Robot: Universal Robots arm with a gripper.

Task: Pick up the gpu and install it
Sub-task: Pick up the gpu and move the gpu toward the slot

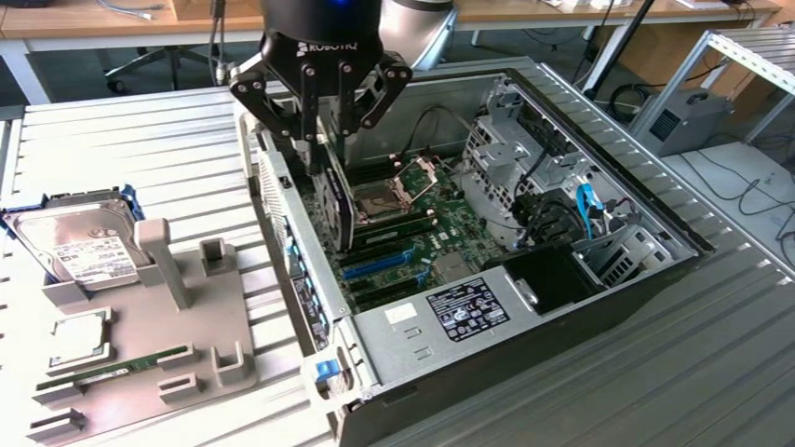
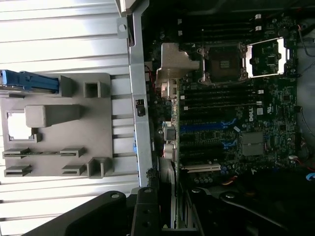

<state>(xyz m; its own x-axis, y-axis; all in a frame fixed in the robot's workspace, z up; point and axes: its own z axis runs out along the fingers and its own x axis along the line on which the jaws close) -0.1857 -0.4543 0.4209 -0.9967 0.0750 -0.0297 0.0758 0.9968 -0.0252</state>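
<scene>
At the exterior view's left, a grey holder (image 1: 186, 307) lies on the ribbed metal table (image 1: 149, 140). It carries a silver hard drive (image 1: 81, 247) with a white label at its far end, a square processor chip (image 1: 77, 337) nearer, and a narrow green memory stick (image 1: 118, 366) standing on its long edge by its near edge. Just right of the holder stands the open computer case (image 1: 410, 391), lying on its side with its inside facing up. Over the case's left wall hangs the hand (image 1: 318, 126), its black fingers (image 1: 372, 93) clenched on the gpu (image 1: 330, 200). The dark card is held upright on edge, reaching from the hand down inside the case, close beside that wall and just left of the processor socket (image 1: 379, 200). Whether its lower edge sits in a slot cannot be told. Right of the card spreads the green motherboard (image 1: 435, 223), with blue slots (image 1: 372, 265) towards the near side. A power supply (image 1: 460, 312) with a black label sits at the near end. Further right are the metal drive cages (image 1: 509, 149) and blue cables (image 1: 584, 205).
</scene>
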